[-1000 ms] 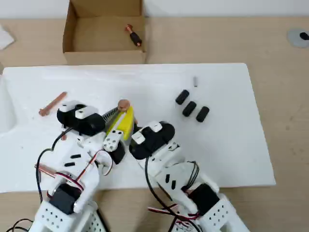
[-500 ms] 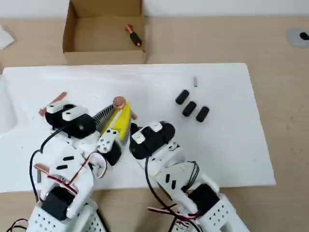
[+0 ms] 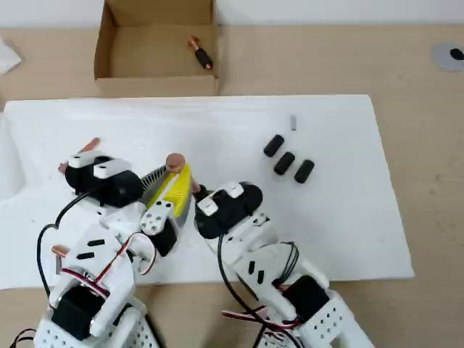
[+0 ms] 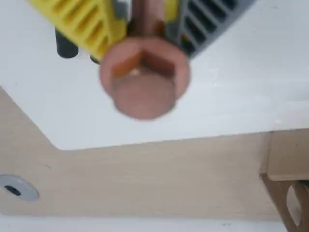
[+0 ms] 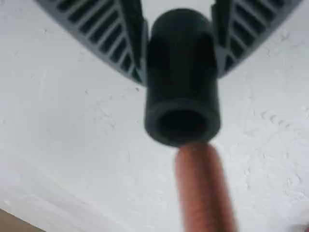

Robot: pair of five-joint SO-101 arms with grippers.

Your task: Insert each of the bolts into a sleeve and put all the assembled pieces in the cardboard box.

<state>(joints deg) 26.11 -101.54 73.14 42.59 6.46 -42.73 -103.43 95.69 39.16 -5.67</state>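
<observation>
My left gripper (image 3: 174,174), with one yellow and one grey finger, is shut on a copper bolt (image 3: 175,161) whose round head (image 4: 144,77) faces the left wrist camera. My right gripper (image 5: 179,53) is shut on a black sleeve (image 5: 182,99), and the bolt's threaded tip (image 5: 203,188) sits just at the sleeve's open mouth. Both grippers meet over the white mat (image 3: 341,217). Three loose black sleeves (image 3: 288,161) lie on the mat's right half. Another copper bolt (image 3: 88,147) lies at the left. One assembled piece (image 3: 201,53) rests in the cardboard box (image 3: 109,43).
A further copper bolt (image 3: 59,251) peeks out beside the left arm's base. A small grey pin (image 3: 293,122) lies above the loose sleeves. Wooden tabletop (image 3: 420,145) surrounds the mat, with a round grey disc (image 3: 448,56) at the far right.
The left arm has swung left and drawn back a little, carrying the bolt head slightly left and down. The right arm has kept still.
</observation>
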